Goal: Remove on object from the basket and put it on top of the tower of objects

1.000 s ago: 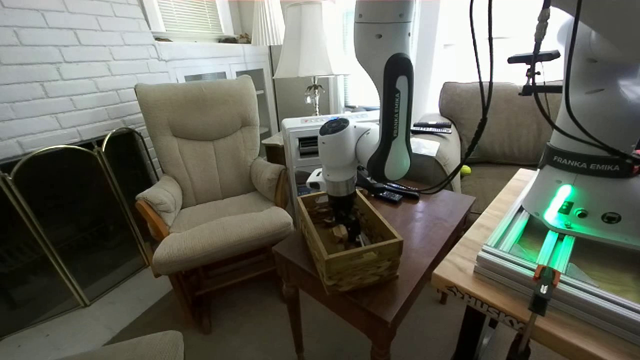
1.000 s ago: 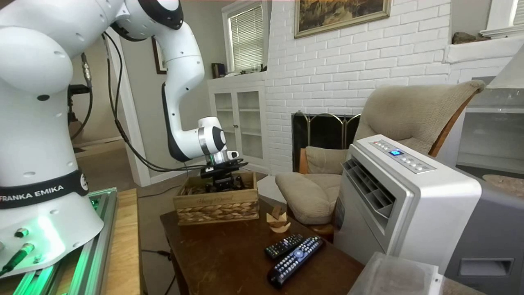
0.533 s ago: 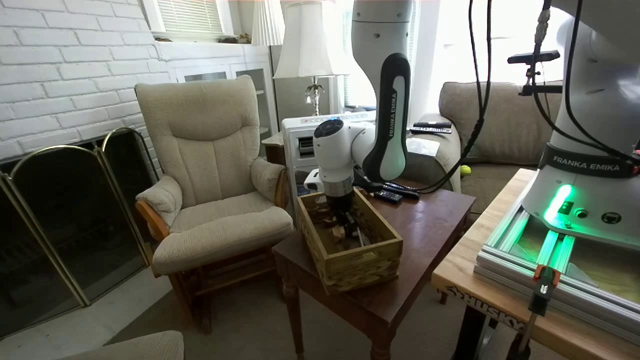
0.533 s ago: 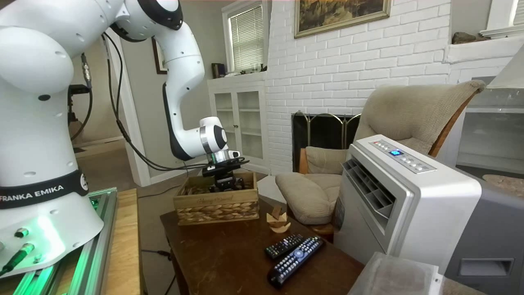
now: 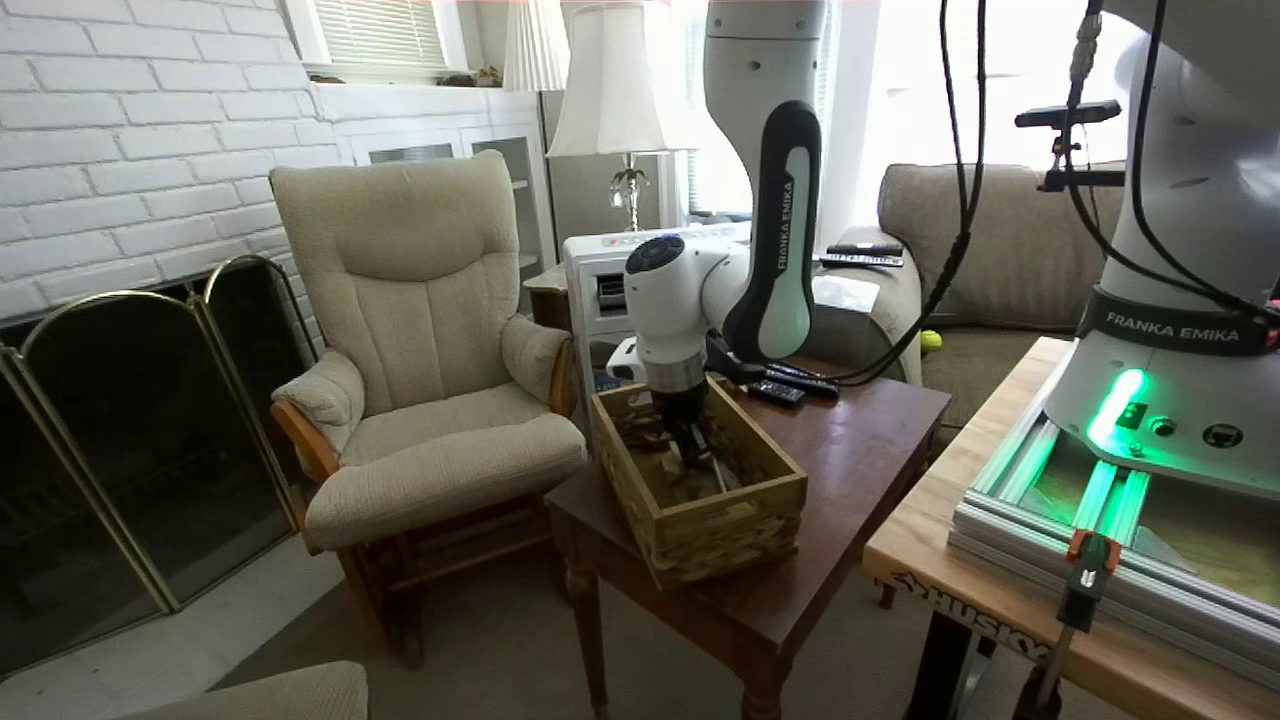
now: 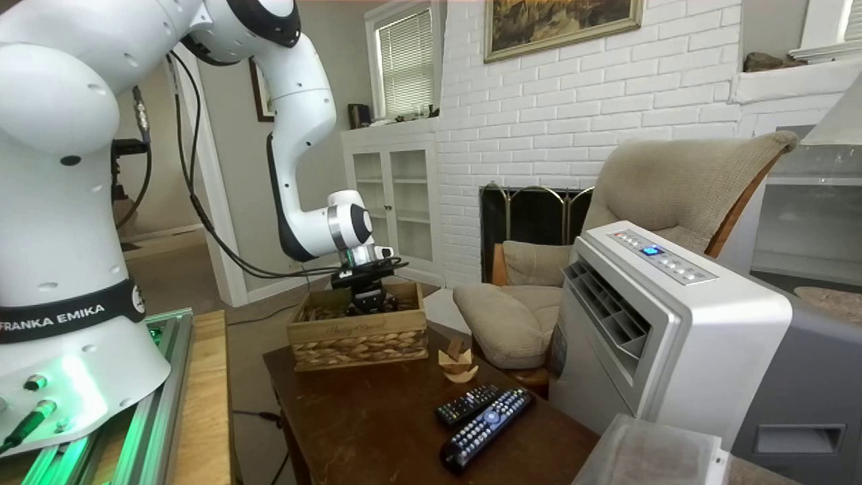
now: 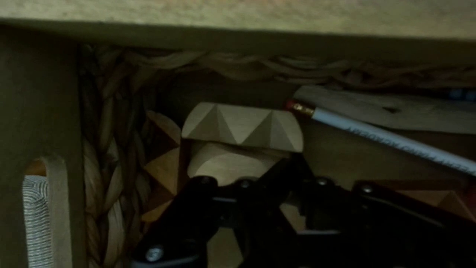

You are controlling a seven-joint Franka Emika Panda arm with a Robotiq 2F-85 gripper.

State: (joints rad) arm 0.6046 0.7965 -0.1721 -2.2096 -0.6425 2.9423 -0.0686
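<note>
I have the hand [image 5: 690, 455] low inside the basket [image 6: 360, 349] by a pale notched block [image 7: 241, 124], gripping or not I can't tell, and the tower [image 6: 456, 361] stands just beside the basket on the surface [image 6: 377, 414], probably to keep my carry short.

Near the robot base [image 5: 1185, 395], faces a far lamp [image 5: 606, 95] in an exterior view, a brick wall [image 6: 582, 124] in an exterior view, sharing the basket [image 5: 728, 530]. In wrist view, peers closely inside.
</note>
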